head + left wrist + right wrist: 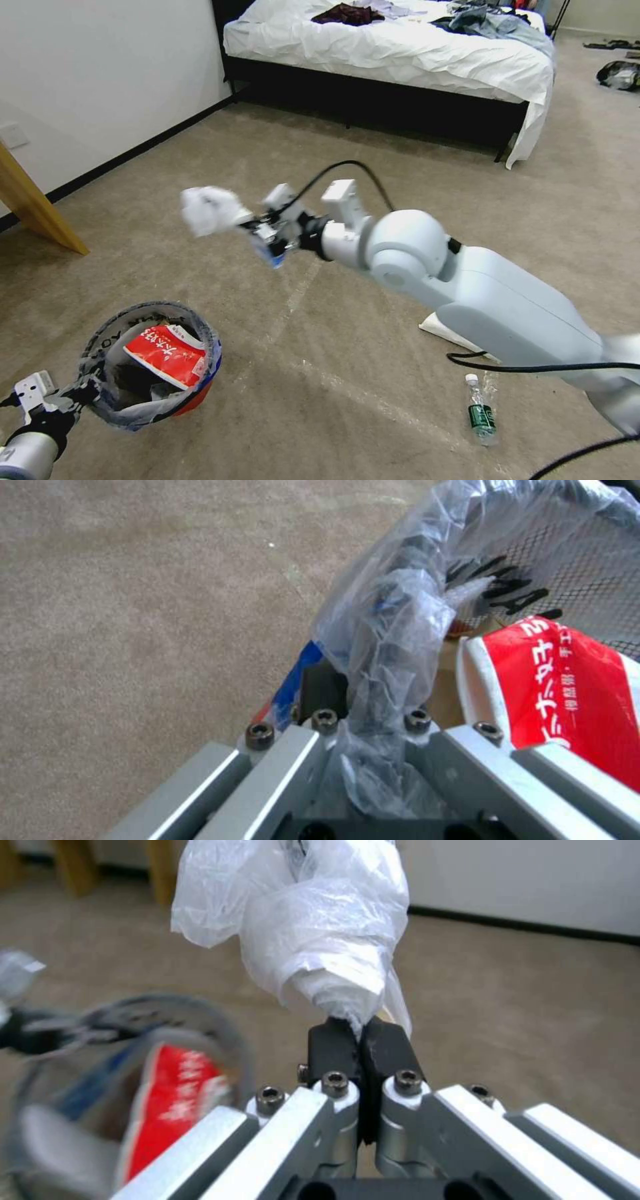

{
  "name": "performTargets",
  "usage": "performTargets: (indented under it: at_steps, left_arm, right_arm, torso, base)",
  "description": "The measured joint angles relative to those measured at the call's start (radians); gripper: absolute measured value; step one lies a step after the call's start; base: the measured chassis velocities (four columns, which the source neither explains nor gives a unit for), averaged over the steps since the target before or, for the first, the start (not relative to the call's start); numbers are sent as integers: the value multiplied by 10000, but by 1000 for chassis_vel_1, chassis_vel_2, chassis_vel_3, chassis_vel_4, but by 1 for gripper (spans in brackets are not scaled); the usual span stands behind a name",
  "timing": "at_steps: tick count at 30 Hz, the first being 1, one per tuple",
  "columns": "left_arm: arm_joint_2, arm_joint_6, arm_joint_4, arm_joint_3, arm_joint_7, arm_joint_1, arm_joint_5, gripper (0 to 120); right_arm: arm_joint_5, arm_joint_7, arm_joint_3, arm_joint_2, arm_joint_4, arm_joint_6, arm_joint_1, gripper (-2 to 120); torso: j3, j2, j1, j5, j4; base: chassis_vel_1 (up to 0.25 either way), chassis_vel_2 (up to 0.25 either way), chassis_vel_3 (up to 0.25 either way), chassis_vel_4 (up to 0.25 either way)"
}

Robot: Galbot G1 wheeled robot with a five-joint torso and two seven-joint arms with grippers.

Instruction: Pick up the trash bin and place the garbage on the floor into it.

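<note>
Lowest in the head view, the left gripper (73, 393) pinches the trash bin (152, 373) by its bagged rim, above bare floor (320, 400). Right gripper (359, 1040) clamps a white plastic wad (313, 925) in mid-air (bed (400, 47) well beyond). Arm partly hides a slipper (443, 330); a bottle (480, 410) lies near.

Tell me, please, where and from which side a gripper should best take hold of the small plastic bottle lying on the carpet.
Probably at the middle of the plastic bottle, by its green label, coming down from above. It lies flat on the floor with its white cap pointing away from the robot, so the fingers should close across its narrow width, not along its length. The body looks clear and thin, so a gentle squeeze seems wise.
</note>
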Motion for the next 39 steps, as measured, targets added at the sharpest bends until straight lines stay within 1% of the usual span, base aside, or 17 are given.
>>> performTargets:
  at_steps: [1,2,4,5,8,9,10,11,13,19,27,39]
  left_arm:
    - [-3,0,-6,5,6,2,4,1]
    - [-3,0,-6,5,6,2,4,1]
    - [-2,0,-8,5,12,-23,5,1]
    - [-2,0,-8,5,12,-23,5,1]
    - [-13,1,-35,27,14,-22,17,1]
    - [-13,1,-35,27,14,-22,17,1]
    - [-20,1,-40,31,21,-27,19,1]
    - [-20,1,-40,31,21,-27,19,1]
    - [-18,-2,-39,30,31,-24,21,1]
    - [39,-9,-38,-23,40,-24,-19,1]
    - [81,-19,-4,-59,40,-99,-114,1]
    - [89,-28,121,-42,40,-258,-131,1]
  right_arm:
    - [220,244,-400,309,38,-191,248,0]
    - [220,244,-400,309,38,-191,248,0]
    - [552,684,-1160,1054,-42,-450,618,0]
    - [552,684,-1160,1054,-42,-450,618,0]
    - [685,1002,-2060,1860,-548,-485,901,0]
    - [685,1002,-2060,1860,-548,-485,901,0]
    - [687,1074,-2335,2091,-752,-485,933,0]
    - [687,1074,-2335,2091,-752,-485,933,0]
    - [669,1162,-2785,2479,-1178,-486,941,0]
    - [589,1158,-3437,2844,-1758,-479,1112,0]
    - [461,1014,-4223,3060,-2466,-462,1515,0]
    - [304,984,-4815,3311,-2877,-445,1435,0]
  torso:
    - [0,0,1,-1,-1]
    - [0,0,1,-1,-1]
    - [0,0,0,0,0]
    - [0,0,0,0,0]
    - [0,0,1,-1,1]
    - [0,0,1,-1,1]
    - [1,0,0,-1,1]
    - [1,0,0,-1,1]
    - [1,0,1,0,1]
    - [1,-1,0,1,0]
    - [1,0,1,1,0]
    - [1,0,0,2,-1]
  base:
    - [0,0,0,0]
    - [0,0,0,0]
    - [0,0,0,0]
    - [0,0,0,0]
    - [0,0,0,0]
    - [0,0,0,0]
    - [0,0,0,0]
    - [0,0,0,0]
    - [0,0,0,0]
    - [0,0,0,0]
    - [0,0,0,0]
    - [0,0,0,0]
